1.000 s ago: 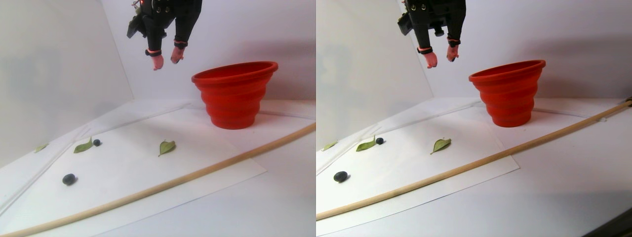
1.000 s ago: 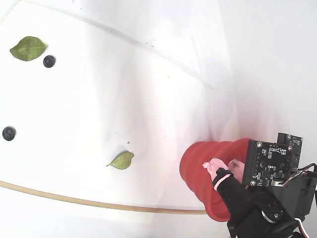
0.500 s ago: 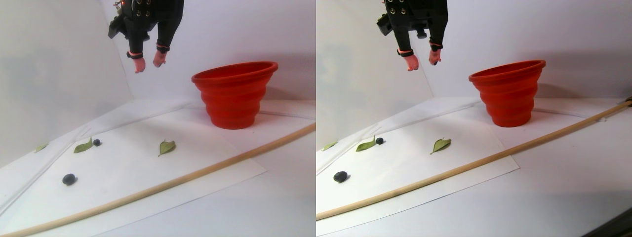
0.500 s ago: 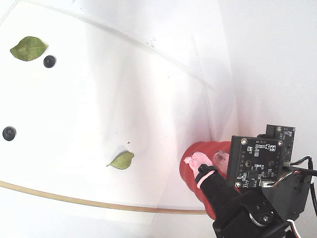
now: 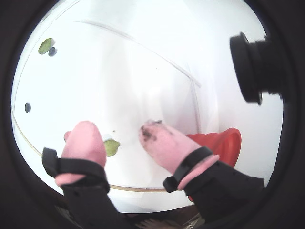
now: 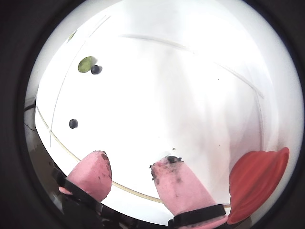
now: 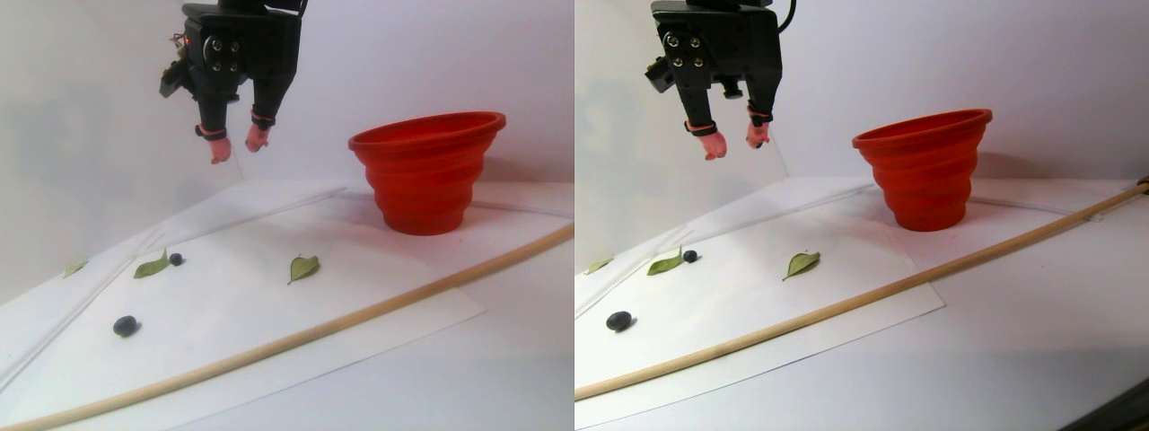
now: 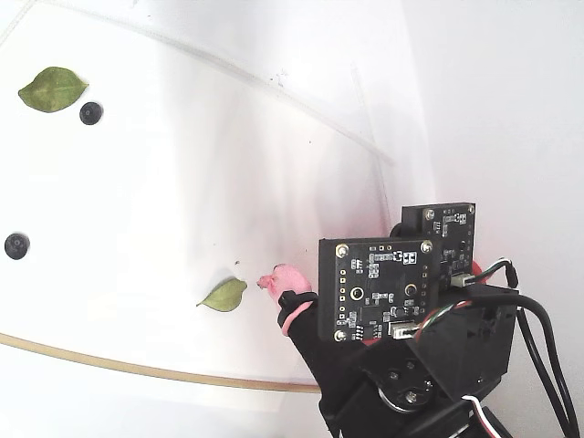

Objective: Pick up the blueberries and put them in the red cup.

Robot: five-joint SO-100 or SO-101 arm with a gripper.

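Gripper (image 7: 238, 144) high in the air, left of the red cup (image 7: 427, 171) in the stereo pair, well above the white sheet (image 7: 269, 301). Pink fingertips (image 6: 178, 183) parted, a clear gap between them, nothing held; dark smudges on the pads. Two blueberries (image 7: 126, 326) down on the sheet, well apart: one near the sheet's left corner, the other (image 7: 176, 259) just beside a leaf (image 7: 152, 266). Another leaf (image 7: 303, 267) alone mid-sheet. Wooden stick (image 7: 359, 312) lying across the sheet's near edge. Cup upright at the back, inside partly visible. In the fixed view, cup almost wholly hidden behind the arm.
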